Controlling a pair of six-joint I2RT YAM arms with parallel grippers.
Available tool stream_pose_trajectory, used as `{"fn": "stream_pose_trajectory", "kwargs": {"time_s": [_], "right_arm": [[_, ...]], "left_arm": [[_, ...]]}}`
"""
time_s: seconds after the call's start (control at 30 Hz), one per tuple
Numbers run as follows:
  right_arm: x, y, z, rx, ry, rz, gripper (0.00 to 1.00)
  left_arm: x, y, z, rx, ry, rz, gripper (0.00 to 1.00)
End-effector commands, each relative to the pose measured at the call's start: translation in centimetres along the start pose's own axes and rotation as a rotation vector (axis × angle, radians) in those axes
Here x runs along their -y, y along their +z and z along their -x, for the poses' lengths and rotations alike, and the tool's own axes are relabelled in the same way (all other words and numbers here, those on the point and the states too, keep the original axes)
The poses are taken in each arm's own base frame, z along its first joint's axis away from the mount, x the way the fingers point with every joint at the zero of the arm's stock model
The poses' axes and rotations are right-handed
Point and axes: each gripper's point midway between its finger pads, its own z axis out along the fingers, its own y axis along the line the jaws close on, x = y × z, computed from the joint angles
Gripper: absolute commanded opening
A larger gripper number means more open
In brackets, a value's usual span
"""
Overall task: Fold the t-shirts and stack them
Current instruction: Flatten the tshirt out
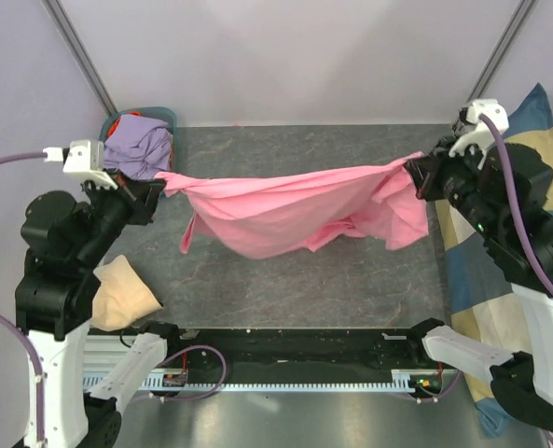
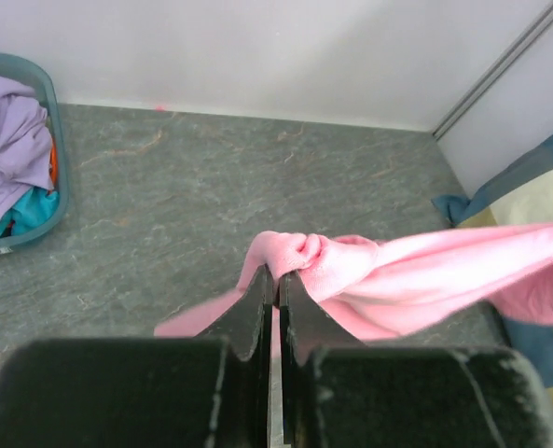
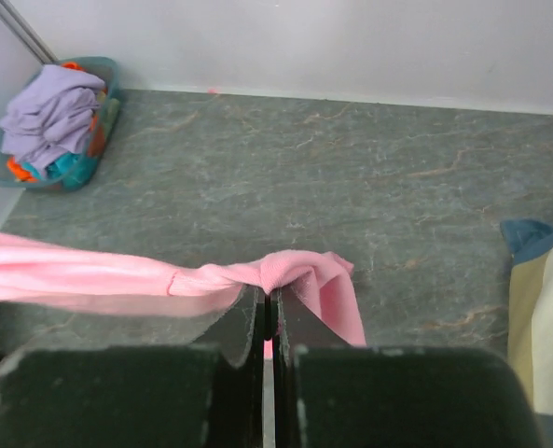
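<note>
Because you wanted the pink t-shirt flat before folding, you held it stretched above the table (it sagged in the middle). Your left gripper was pinched tight on one end, your right gripper on the other. More t-shirts lay in the basket.

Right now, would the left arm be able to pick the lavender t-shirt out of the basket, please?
Probably not yet. The basket sits just beside the left gripper, with the lavender t-shirt on top, but that gripper is shut on the pink t-shirt, stretched across to the right gripper.
</note>
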Motion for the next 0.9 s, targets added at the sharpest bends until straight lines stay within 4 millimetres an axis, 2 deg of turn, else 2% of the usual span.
{"fn": "stream_pose_trajectory", "kwargs": {"time_s": [0.0,0.07,0.1,0.13,0.2,0.23,0.27,0.3,0.33,0.37,0.4,0.43,0.47,0.5,0.53,0.57,0.6,0.63,0.67,0.7,0.73,0.77,0.8,0.83,0.87], "right_arm": [[1.0,-0.3,-3.2,-0.063,0.057,-0.044,0.00],[1.5,1.1,-3.5,-0.028,0.075,-0.069,0.00],[2.2,2.6,-5.5,-0.059,0.063,-0.108,0.00],[2.2,4.2,-5.1,-0.024,0.069,-0.114,0.00],[3.4,7.1,-7.0,-0.046,0.043,-0.189,0.00],[3.7,9.8,-7.4,-0.047,0.021,-0.222,0.00],[4.2,11.4,-7.9,-0.052,0.005,-0.248,0.00],[5.3,14.6,-8.6,-0.063,-0.019,-0.295,0.00],[5.8,16.2,-8.8,-0.065,-0.024,-0.309,0.00],[6.4,17.8,-9.0,-0.072,-0.025,-0.318,0.00],[7.5,21.1,-9.2,-0.081,-0.015,-0.324,0.00],[8.1,22.6,-9.0,-0.084,-0.017,-0.325,0.00],[8.6,24.0,-8.6,-0.082,-0.024,-0.331,0.00],[9.2,26.3,-7.3,-0.070,-0.028,-0.339,0.00],[9.3,27.2,-6.2,-0.061,-0.048,-0.328,0.00],[8.6,27.3,-2.0,0.020,-0.044,-0.310,0.00],[8.8,28.1,-1.6,0.011,-0.054,-0.307,0.00],[8.3,27.9,0.1,0.041,-0.057,-0.291,0.00],[7.4,26.7,4.2,0.129,-0.057,-0.272,0.00],[7.1,26.1,5.5,0.146,-0.063,-0.267,0.00],[6.8,25.3,7.1,0.179,-0.059,-0.261,0.00],[6.1,23.8,9.7,0.236,-0.053,-0.243,0.00],[5.6,22.3,10.8,0.260,-0.047,-0.228,0.00],[5.2,21.2,11.6,0.280,-0.040,-0.213,0.00],[4.9,21.0,10.9,0.262,-0.043,-0.190,0.00]], "left_arm": [[-1.9,1.6,-3.4,-0.079,-0.069,0.077,0.02],[-2.5,3.5,-4.3,-0.096,-0.077,0.085,0.02],[-2.8,4.5,-4.6,-0.101,-0.080,0.093,0.02],[-3.1,5.7,-4.3,-0.077,-0.082,0.099,0.02],[-4.1,8.9,-5.0,-0.104,-0.088,0.128,0.02],[-4.5,10.4,-4.4,-0.076,-0.089,0.140,0.02],[-5.5,13.0,-5.6,-0.119,-0.094,0.168,0.02],[-5.7,14.3,-5.5,-0.116,-0.091,0.175,0.02],[-6.3,15.9,-4.2,-0.070,-0.087,0.197,0.02],[-7.1,18.5,-5.3,-0.105,-0.087,0.216,0.02],[-7.5,20.0,-5.3,-0.107,-0.080,0.225,0.02],[-7.3,21.2,-3.3,-0.065,-0.080,0.222,0.02],[-8.2,23.8,-4.7,-0.111,-0.081,0.236,0.02],[-8.0,24.8,-4.2,-0.109,-0.080,0.229,0.02],[-6.9,25.3,-1.5,-0.059,-0.085,0.193,0.02],[-6.5,25.9,-0.8,-0.052,-0.088,0.177,0.02],[-6.3,26.6,-0.3,-0.046,-0.092,0.170,0.02],[-5.2,26.2,2.9,0.022,-0.095,0.144,0.02],[-4.2,25.8,4.2,0.042,-0.100,0.112,0.02],[-2.9,24.7,7.2,0.103,-0.111,0.079,0.02],[-1.8,24.0,8.4,0.121,-0.115,0.042,0.02],[-1.0,23.2,9.6,0.140,-0.117,0.019,0.02],[0.1,21.4,11.5,0.176,-0.126,-0.009,0.02],[0.7,20.3,12.2,0.193,-0.122,-0.029,0.02],[1.0,19.2,12.5,0.204,-0.123,-0.034,0.02]]}}
